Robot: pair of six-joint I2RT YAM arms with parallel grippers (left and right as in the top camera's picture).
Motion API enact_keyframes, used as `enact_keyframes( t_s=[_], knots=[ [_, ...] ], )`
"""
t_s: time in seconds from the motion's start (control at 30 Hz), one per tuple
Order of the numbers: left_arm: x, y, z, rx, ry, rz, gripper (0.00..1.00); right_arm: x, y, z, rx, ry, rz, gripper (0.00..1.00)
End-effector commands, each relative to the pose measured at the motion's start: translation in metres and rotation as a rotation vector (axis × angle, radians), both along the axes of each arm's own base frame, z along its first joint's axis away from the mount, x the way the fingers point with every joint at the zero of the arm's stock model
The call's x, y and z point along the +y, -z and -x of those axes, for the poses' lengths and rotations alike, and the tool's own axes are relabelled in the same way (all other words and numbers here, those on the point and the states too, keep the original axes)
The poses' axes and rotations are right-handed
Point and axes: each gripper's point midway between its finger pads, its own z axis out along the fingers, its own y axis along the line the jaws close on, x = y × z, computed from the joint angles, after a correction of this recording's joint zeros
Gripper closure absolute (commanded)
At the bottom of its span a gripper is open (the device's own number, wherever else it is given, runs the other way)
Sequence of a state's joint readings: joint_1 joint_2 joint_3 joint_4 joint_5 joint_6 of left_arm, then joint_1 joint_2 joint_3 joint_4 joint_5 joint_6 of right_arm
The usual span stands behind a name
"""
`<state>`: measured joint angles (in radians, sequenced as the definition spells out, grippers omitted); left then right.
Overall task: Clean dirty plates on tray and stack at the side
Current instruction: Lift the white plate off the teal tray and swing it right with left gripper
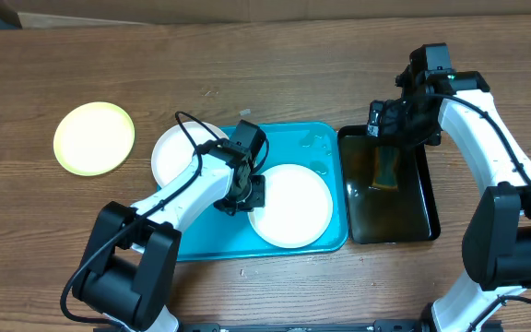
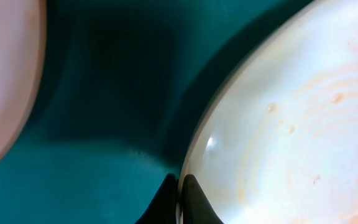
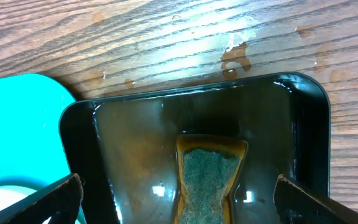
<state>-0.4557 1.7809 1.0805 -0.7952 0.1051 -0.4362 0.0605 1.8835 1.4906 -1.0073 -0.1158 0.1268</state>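
Note:
A white plate (image 1: 293, 207) with faint orange smears lies in the turquoise tray (image 1: 316, 138). My left gripper (image 1: 245, 195) is shut on this plate's left rim; the left wrist view shows the fingers (image 2: 180, 196) pinching the rim of the smeared plate (image 2: 291, 124). A second white plate (image 1: 175, 152) lies at the tray's left end, partly under my left arm, and shows in the left wrist view (image 2: 5, 74). A pale yellow-green plate (image 1: 93, 138) lies on the table at far left. My right gripper (image 1: 393, 124) is open and empty above the sponge (image 3: 207, 177).
A black tub (image 1: 418, 221) with brownish water and the sponge (image 1: 385, 168) stands right of the tray. Its rim (image 3: 306, 118) and the tray's corner (image 3: 17, 124) show in the right wrist view. Water drops lie on the wooden table (image 3: 235, 56) behind the tub.

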Motion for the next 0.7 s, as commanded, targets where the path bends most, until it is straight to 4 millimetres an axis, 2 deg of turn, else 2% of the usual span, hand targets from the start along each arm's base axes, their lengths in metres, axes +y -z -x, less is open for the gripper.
enact_keyframes(
  t_s=[0.0,0.33,0.5,0.67],
  knots=[
    [0.002,-0.017,-0.019,-0.037,0.025,0.016,0.96,-0.002,-0.014,-0.006,-0.043,0.008,0.003,0.0],
    [0.001,-0.086,-0.055,-0.103,0.041,0.076,0.96,-0.002,-0.014,-0.006,-0.043,0.008,0.003,0.0],
    [-0.016,-0.12,-0.073,-0.192,0.069,0.099,0.96,-0.002,-0.014,-0.006,-0.043,0.008,0.003,0.0],
    [-0.035,-0.14,-0.081,-0.295,0.111,0.034,0.96,-0.002,-0.014,-0.006,-0.043,0.008,0.003,0.0]
  ],
)
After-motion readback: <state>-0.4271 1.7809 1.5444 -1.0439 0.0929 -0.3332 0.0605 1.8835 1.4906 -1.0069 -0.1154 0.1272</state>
